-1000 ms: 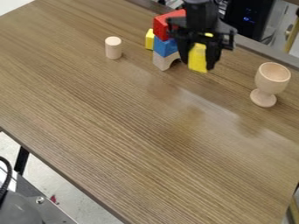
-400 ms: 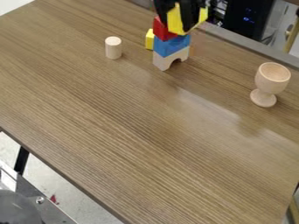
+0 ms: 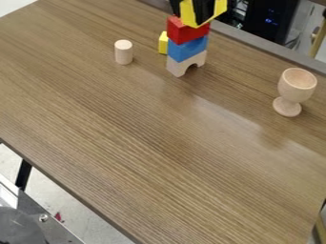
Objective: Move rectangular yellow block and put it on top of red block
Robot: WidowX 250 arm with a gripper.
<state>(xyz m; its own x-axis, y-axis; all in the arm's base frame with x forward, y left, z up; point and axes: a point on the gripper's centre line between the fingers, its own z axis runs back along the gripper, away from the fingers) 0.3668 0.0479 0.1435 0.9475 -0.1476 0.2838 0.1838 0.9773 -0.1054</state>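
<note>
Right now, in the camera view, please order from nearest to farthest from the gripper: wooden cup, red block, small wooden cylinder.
1. Red block, just under the gripper.
2. Small wooden cylinder, towards the picture's left.
3. Wooden cup, at the picture's right.

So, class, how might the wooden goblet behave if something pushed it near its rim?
The goblet would probably tip rather than slide, since its bowl looks wider than its foot. Once down, its round shape would likely let it roll. It looks wooden, so probably stiff.
</note>
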